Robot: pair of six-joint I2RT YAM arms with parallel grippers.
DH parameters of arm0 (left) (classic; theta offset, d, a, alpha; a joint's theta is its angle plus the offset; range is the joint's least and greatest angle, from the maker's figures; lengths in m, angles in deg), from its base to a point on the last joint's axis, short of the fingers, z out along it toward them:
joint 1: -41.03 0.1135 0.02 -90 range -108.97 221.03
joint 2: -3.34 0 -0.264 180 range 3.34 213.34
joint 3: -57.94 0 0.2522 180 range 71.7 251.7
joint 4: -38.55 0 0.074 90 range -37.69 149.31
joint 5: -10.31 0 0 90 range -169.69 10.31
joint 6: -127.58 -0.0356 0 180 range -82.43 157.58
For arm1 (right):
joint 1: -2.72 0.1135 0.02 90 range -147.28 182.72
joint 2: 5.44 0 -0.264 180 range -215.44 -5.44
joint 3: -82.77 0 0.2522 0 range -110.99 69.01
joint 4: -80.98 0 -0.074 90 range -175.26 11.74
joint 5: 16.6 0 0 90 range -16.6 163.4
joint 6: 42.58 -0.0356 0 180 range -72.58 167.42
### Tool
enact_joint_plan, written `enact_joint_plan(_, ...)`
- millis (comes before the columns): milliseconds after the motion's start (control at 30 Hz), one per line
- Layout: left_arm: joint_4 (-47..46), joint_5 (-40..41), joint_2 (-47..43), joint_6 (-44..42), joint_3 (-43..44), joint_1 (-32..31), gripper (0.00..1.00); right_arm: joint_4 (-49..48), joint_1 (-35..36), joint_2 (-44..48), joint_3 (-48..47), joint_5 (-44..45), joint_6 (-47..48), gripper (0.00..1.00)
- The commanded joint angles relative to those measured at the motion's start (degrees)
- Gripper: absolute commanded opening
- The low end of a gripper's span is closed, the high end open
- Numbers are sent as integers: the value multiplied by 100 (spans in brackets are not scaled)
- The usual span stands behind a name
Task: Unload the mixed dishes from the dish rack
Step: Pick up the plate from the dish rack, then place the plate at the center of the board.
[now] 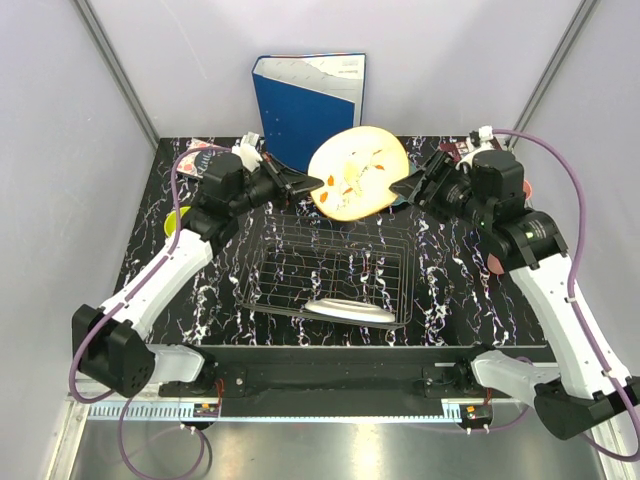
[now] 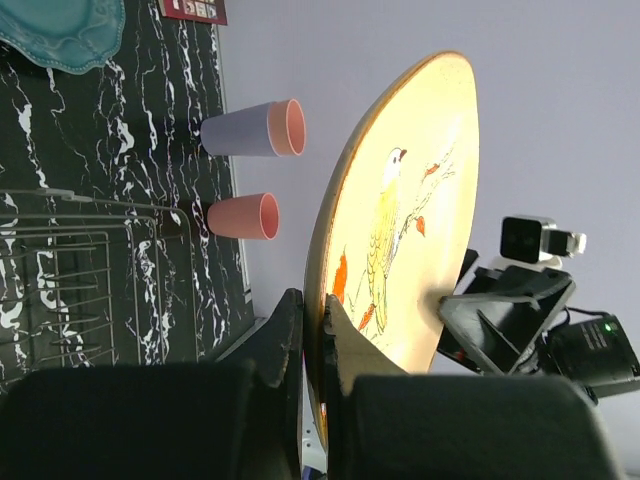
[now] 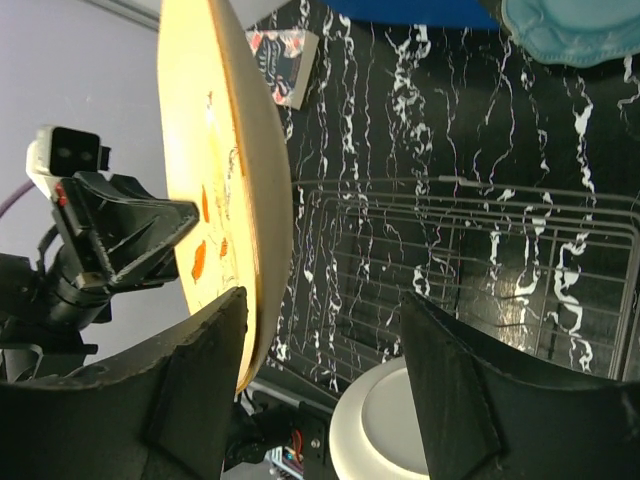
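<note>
My left gripper [image 1: 303, 186] is shut on the rim of the white plate with red marks [image 1: 358, 172] and holds it on edge above the back of the dish rack [image 1: 330, 268]. In the left wrist view the plate [image 2: 400, 220] sits pinched between my fingers [image 2: 285, 335]. My right gripper [image 1: 416, 187] is open at the plate's opposite rim. In the right wrist view the plate [image 3: 222, 180] lies just inside one finger [image 3: 195, 370], with a wide gap to the other. A cream plate [image 1: 348, 310] lies in the rack's front.
A lavender cup [image 2: 250, 130] and a pink cup [image 2: 240, 215] lie on the table at the right. A teal plate [image 3: 575, 30] lies behind the rack. A blue binder [image 1: 310, 100] stands at the back, a small book [image 3: 280, 60] at back left, and a yellow-green bowl [image 1: 172, 222] at the left.
</note>
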Motion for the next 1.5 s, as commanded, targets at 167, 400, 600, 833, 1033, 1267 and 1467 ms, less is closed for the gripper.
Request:
enact_joint_plan(167, -793, -356, -213, -19, 599, -207, 0, -772, 2, -207, 186, -451, -130, 69)
enact_joint_plan(400, -600, -312, -203, -177, 573, -278, 0, -984, 2, -234, 432, -144, -121, 11)
enact_joint_plan(600, -154, -85, -309, -756, 635, -252, 79, -975, 2, -85, 311, 452, 80, 0)
enact_joint_plan(833, 1492, 1084, -765, -2172, 592, 38, 99, -764, -639, -742, -463, 1263, 600, 0)
enact_joint_plan(1033, 2266, 1656, -1222, -2919, 495, 47, 99, -1185, -1790, -1999, -780, 639, -138, 0)
enact_joint_plan(1267, 2371, 1911, -1460, -3113, 161, -120, 99, -1939, -2178, -3836, -1956, -230, -262, 0)
enact_joint_plan(1467, 2415, 2007, -1557, -3324, 20, -164, 99, -2670, -2178, -4926, -2476, -1057, -16, 0)
